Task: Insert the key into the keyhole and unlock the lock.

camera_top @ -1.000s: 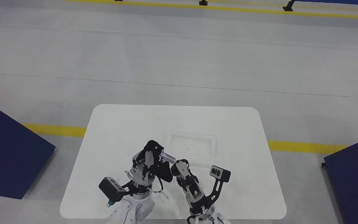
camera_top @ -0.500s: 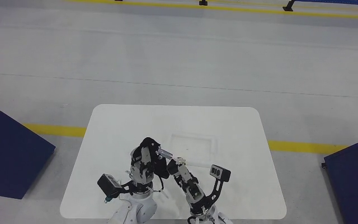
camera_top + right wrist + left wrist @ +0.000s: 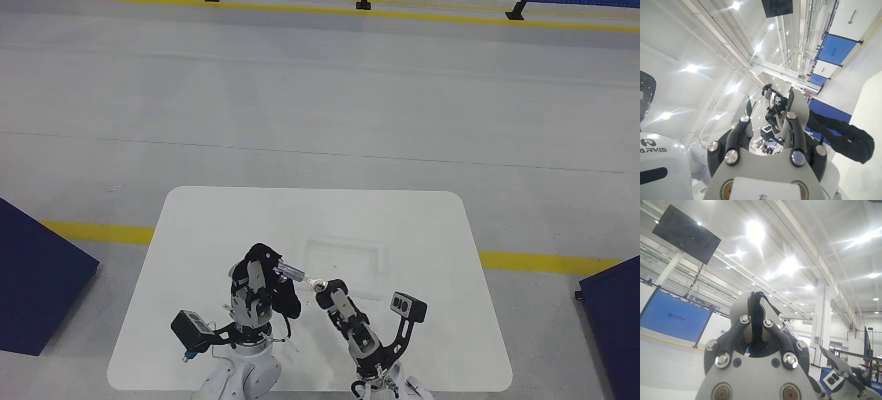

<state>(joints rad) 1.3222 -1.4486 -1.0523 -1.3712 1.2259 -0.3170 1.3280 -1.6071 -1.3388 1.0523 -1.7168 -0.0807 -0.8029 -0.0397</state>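
Left pincer (image 3: pixel 268 270): raised over the near part of the tabletop. Its pale, rounded finger shells and ribbed black pads are pressed together on the lock.
Lock (image 3: pixel 768 93): small and silver-bodied, with a round face of polished metal. It is held in the air at the left pincer's tips, its face turned toward the right pincer.
Key (image 3: pixel 772 101): a thin, flat, shiny metal piece right at the lock's face. I cannot tell whether it sits in the keyhole.
Right pincer (image 3: pixel 771 98): near the lock with its tips pointed at it. Its fingers (image 3: pixel 797 109) are spread apart and grip nothing. They have smooth grey shells, one with a saw-toothed black inner edge.
Tabletop (image 3: pixel 420 225): white and matte, with rounded corners.
Outline (image 3: pixel 345 255): a faint rectangular mark on the tabletop, beyond the two pincers.
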